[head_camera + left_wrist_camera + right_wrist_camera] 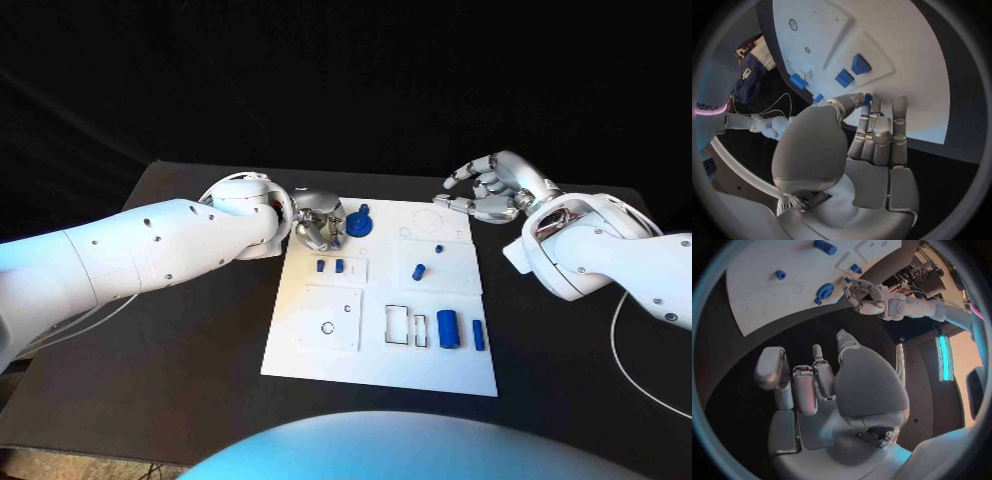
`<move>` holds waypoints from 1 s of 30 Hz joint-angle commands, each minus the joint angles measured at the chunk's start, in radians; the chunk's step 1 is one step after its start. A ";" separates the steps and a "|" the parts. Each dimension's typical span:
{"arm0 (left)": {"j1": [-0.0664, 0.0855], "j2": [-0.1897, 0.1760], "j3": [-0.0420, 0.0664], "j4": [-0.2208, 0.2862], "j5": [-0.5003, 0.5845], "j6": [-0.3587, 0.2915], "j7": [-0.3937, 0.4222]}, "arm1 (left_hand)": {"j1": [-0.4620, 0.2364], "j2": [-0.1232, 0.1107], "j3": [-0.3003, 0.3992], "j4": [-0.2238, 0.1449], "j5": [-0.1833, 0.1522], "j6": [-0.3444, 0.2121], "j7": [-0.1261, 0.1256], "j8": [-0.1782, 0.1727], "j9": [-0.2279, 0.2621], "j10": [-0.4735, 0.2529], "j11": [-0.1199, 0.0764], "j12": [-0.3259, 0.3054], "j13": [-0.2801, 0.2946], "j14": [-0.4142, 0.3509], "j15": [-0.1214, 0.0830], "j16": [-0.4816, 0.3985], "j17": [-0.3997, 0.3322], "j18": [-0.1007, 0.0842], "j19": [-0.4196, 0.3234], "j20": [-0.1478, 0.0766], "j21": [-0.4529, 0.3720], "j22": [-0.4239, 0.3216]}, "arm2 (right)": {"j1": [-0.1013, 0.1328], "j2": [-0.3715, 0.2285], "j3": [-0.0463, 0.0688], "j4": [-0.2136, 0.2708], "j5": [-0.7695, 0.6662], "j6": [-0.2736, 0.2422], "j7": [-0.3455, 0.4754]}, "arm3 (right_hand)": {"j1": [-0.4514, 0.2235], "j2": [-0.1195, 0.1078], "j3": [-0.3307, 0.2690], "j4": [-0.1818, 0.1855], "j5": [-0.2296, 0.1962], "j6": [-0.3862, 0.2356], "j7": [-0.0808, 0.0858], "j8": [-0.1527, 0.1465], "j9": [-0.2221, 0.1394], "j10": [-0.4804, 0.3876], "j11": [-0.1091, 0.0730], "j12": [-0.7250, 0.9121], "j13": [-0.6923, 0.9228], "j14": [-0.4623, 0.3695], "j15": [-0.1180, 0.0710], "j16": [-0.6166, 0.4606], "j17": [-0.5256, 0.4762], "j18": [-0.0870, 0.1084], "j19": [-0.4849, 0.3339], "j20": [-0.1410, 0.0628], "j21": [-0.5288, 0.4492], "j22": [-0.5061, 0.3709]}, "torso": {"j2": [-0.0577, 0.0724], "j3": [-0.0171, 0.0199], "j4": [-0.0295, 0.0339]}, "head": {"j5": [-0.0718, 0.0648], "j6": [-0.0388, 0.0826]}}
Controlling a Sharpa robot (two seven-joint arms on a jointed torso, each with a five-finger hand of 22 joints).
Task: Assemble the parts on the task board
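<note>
- Broadly, a black counter [173, 330] carried the white task board [433, 375], which lay flat in the middle between two white robot arms.
- The left robot hand [319, 228] sat low over the board's far left corner, fingers curled in close beside a round blue part [359, 222]; a sliver of blue showed at its fingertips [869, 98] in the left wrist view. Whether it truly grasped that small blue piece or only touched it, I cannot tell.
- The right robot hand [493, 187] hung above the counter just past the board's far right corner, fingers loosely curled and apart, holding nothing.
- The board's shallow recesses served as its containers. A raised panel near the left hand held two small blue blocks [330, 266]. The panel to its right held two short blue pegs [418, 270]. Near the board's right edge, a blue cylinder [449, 328] and a slim blue bar [479, 335] lay beside outlined slots [405, 324] that looked unfilled.
- Risk, as a judgement: if the left hand's hold on the small blue piece was shallow, lifting could let it slip and roll off the far edge.
- A further risk: those curled fingers sat close to the two small blocks, and a sweep sideways might knock them from their panel.
</note>
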 commanded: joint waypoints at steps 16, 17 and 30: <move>-0.003 -0.003 -0.002 0.005 0.002 -0.028 -0.004 | -0.032 -0.024 0.003 -0.003 0.000 -0.040 0.020 -0.046 -0.008 -0.056 0.021 -0.076 -0.005 -0.011 0.017 -0.007 -0.024 0.015 -0.001 0.018 -0.009 -0.010 | -0.001 0.000 0.000 0.001 -0.005 0.000 0.007 | -0.003 0.002 -0.001 -0.001 0.002 -0.004 -0.001 0.006 -0.001 -0.004 -0.005 -0.007 0.031 0.049 -0.007 -0.003 0.011 0.009 -0.004 -0.001 -0.003 -0.001 | 0.000 0.0000 -0.0002 | 0.003 0.000; -0.003 -0.004 -0.002 0.005 0.002 -0.029 -0.004 | -0.032 -0.024 0.003 -0.004 0.000 -0.041 0.020 -0.047 -0.008 -0.057 0.021 -0.077 -0.005 -0.011 0.018 -0.007 -0.025 0.015 -0.001 0.018 -0.009 -0.011 | -0.001 0.000 0.000 0.001 -0.005 0.000 0.007 | -0.003 0.002 -0.001 -0.001 0.002 -0.004 -0.001 0.006 -0.001 -0.004 -0.005 -0.007 0.031 0.049 -0.007 -0.003 0.011 0.009 -0.004 -0.001 -0.003 -0.001 | 0.000 0.0001 -0.0004 | 0.003 0.000; -0.004 -0.010 -0.002 0.012 0.015 -0.054 0.005 | -0.047 -0.037 -0.010 0.001 0.000 -0.069 0.019 -0.069 -0.014 -0.072 0.026 -0.096 -0.002 -0.013 0.023 -0.005 -0.032 0.015 0.000 0.025 -0.015 -0.017 | -0.001 -0.001 0.000 -0.002 -0.005 0.001 0.006 | -0.004 -0.007 -0.007 0.000 0.002 -0.015 -0.001 0.013 -0.004 -0.059 -0.005 -0.088 -0.050 0.038 -0.008 -0.026 -0.033 0.018 -0.025 -0.001 -0.053 -0.029 | -0.001 0.0002 -0.0003 | 0.003 0.000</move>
